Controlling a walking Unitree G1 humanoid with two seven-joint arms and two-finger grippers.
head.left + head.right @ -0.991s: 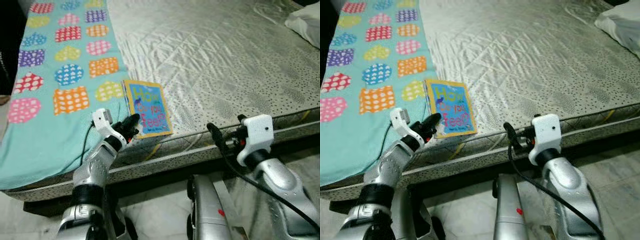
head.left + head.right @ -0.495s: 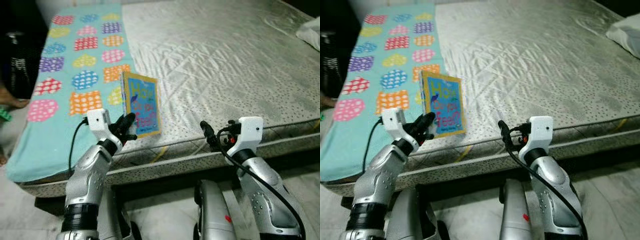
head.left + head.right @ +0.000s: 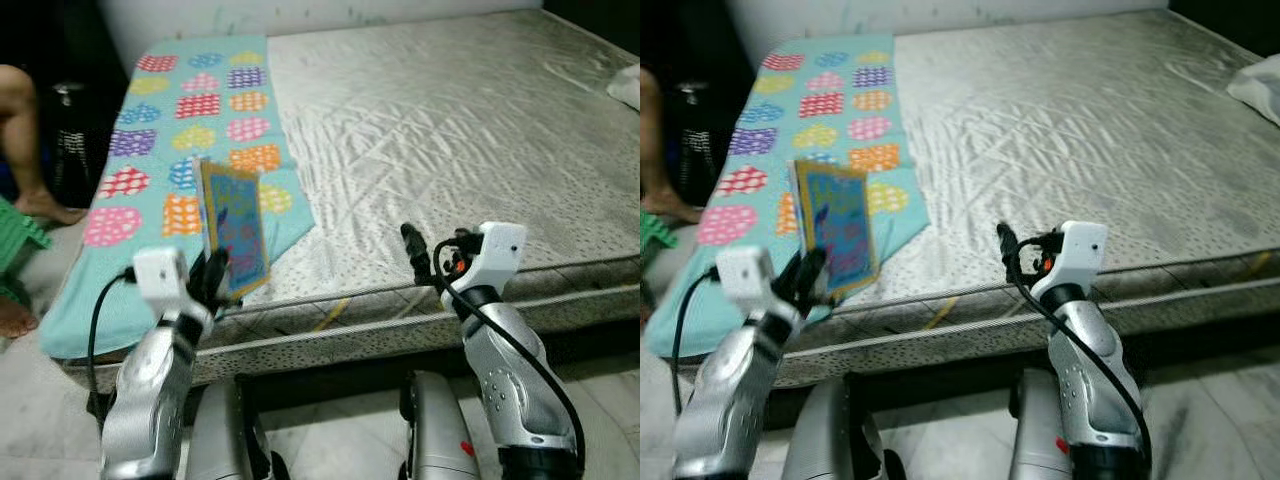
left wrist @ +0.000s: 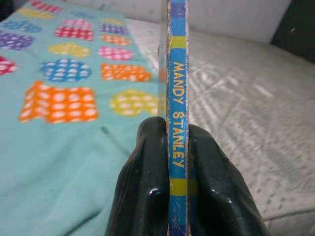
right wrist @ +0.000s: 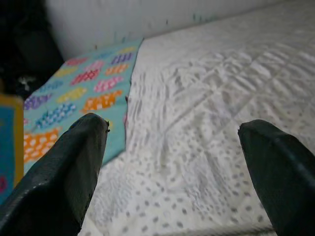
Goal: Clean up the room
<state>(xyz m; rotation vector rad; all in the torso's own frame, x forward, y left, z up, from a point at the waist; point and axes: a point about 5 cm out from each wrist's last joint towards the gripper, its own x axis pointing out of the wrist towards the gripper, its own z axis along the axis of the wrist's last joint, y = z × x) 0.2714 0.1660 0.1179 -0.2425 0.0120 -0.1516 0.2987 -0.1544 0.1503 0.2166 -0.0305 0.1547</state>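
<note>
Left wrist view: children's book pinched upright by its spine, which reads "MANDY STANLEY".
Left gripper clamps the book's spine edge, lifting it clear of the turquoise heart-patterned blanket on the mattress beyond it. Right gripper, fingers spread, hovers empty over the mattress edge.

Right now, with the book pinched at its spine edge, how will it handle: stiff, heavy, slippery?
Likely stiff: the book stands upright above the left gripper without sagging. Probably light, since two fingers pinching its spine edge hold it up. The cover looks glossy, so it could slip or pivot in such a narrow grip.
</note>
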